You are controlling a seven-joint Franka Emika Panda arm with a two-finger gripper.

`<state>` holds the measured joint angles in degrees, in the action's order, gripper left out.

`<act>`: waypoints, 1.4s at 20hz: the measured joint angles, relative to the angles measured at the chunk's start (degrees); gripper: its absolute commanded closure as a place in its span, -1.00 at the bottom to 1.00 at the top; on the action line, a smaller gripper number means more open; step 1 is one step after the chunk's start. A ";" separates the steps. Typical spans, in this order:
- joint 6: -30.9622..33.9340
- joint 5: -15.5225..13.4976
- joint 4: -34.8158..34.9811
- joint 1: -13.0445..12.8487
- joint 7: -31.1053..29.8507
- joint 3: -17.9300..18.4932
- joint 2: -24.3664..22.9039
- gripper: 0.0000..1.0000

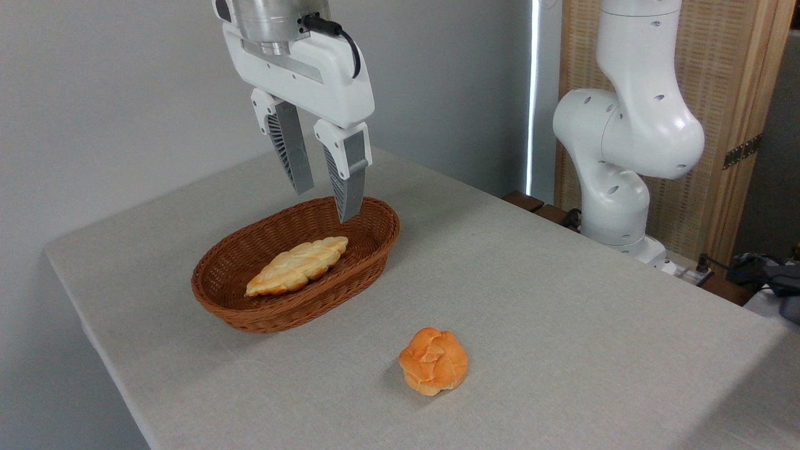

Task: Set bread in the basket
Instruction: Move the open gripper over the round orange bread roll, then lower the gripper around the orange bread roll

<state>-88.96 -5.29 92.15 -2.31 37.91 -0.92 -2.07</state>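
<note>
Gripper [325,203] is hanging above the far end of the wicker basket [237,312], fingers pointing down, jaws parted with a clear gap between them and nothing held. The right fingertip is overlapping the basket's far rim in the picture; whether it is touching the rim cannot be told from this angle. The left fingertip is sitting higher, clear of the rim.

The basket, oval and reddish-brown, is sitting on the grey cloth-covered table [562,312]. A long pale-yellow braided loaf [297,265] is lying inside it, along the basket's length, one end near the front-left wall and the other pointing toward the far end below the gripper.

The bread bun [434,361], round with an orange-golden knotted crust, is resting on the table outside the basket, in front of it and to its right, well apart from the basket wall. It is not in contact with the gripper or the loaf.

The arm's white base column [625,144] is standing well to the right of the basket, past the table's far-right edge, in front of a wooden-framed woven panel [731,94].
</note>
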 measured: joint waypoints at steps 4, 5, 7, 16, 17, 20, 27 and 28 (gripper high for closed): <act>-0.98 0.00 0.32 0.04 0.02 1.50 -0.83 -1.00; -1.56 0.00 0.70 0.05 0.02 1.68 -1.08 -1.00; -4.27 0.00 3.19 0.05 0.02 2.02 -2.50 -1.00; -16.83 1.79 23.03 0.06 0.02 2.73 -15.75 -1.00; -17.67 2.70 23.81 0.07 0.21 3.10 -16.07 -1.00; -21.20 3.34 26.15 0.06 1.50 3.74 -16.35 -1.00; -28.11 7.61 31.46 0.27 7.58 7.31 -16.31 -1.00; -28.83 7.82 31.86 0.28 8.56 8.15 -16.30 -1.00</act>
<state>-117.79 2.53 124.01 -2.03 46.46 7.22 -18.37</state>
